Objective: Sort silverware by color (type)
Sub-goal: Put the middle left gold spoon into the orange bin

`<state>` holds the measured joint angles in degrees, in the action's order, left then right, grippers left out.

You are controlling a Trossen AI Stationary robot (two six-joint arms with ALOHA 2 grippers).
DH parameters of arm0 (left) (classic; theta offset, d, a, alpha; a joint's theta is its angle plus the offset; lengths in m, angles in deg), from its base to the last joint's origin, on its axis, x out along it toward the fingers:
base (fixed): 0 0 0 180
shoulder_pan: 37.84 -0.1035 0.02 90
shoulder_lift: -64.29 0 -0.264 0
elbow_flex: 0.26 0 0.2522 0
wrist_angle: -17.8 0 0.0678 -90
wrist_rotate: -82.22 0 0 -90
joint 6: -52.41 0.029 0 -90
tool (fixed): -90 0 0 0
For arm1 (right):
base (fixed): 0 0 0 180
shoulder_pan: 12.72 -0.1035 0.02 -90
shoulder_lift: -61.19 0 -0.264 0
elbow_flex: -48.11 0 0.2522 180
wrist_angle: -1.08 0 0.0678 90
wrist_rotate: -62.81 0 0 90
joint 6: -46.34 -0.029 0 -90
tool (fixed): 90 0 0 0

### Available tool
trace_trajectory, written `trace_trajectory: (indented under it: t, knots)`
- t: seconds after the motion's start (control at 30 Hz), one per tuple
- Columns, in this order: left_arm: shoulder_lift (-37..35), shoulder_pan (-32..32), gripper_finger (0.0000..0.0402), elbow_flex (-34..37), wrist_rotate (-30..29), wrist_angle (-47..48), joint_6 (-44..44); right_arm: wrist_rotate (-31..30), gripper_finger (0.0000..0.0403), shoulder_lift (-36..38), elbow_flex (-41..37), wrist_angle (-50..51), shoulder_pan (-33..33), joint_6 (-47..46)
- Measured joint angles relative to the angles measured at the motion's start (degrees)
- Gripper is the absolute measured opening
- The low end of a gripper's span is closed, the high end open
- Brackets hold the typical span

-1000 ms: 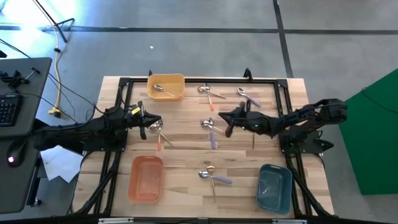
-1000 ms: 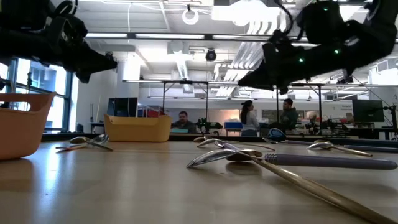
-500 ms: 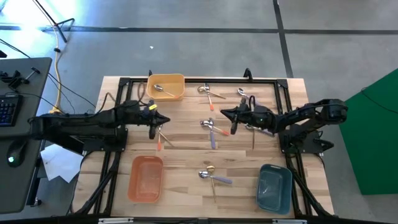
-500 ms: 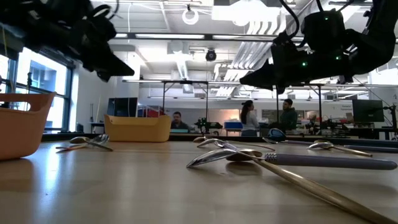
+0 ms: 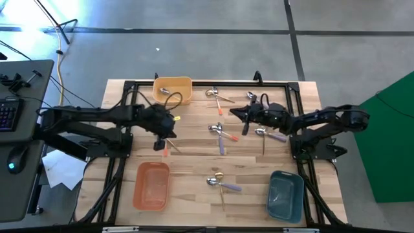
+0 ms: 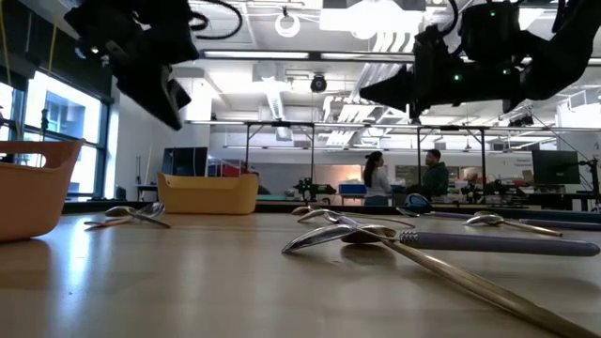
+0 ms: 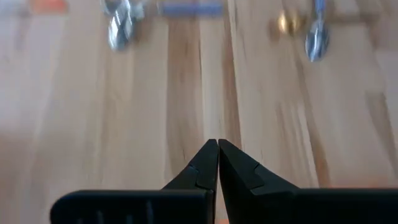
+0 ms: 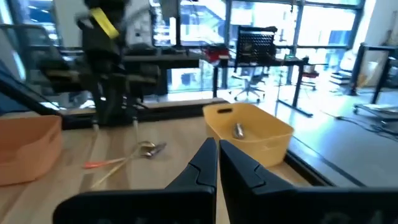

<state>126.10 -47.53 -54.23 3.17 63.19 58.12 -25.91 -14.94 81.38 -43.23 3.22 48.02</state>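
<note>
Left gripper (image 5: 159,145) now tipped down over spoons (image 5: 165,137) — R gripper (image 5: 244,129) raised a little.

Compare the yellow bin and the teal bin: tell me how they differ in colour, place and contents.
The yellow bin sits at the table's far edge, toward the left arm's side; the teal bin sits at the near edge on the right arm's side. The yellow bin holds a spoon; no spoon shows in the teal bin. Both are open-topped plastic bins of similar shape.
</note>
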Motion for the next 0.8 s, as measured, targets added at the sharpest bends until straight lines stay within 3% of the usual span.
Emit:
trace_trajectory:
  t: [0.17,0.37,0.53,0.67,0.8]
  knots:
    - [5.6,0.0,0.0035,-2.0,-1.5,7.9,2.8,1.1,0.0,1.0,0.4,2.5,0.0,0.2]
    - [13.9,0.9,0.0103,-2.0,-1.5,7.7,5.8,0.9,0.0,1.2,0.4,3.1,0.0,1.0]
    - [20.6,2.3,0.0147,-2.0,-6.1,5.6,9.6,0.4,0.0,1.3,0.4,3.0,0.8,2.9]
    - [25.2,2.8,0.0146,-2.0,-7.7,5.6,12.2,0.4,0.0,1.3,0.4,3.0,1.3,2.9]
    - [28.2,3.4,0.0118,-2.3,-10.3,5.0,12.7,0.4,0.0,1.3,0.4,3.0,1.3,2.8]
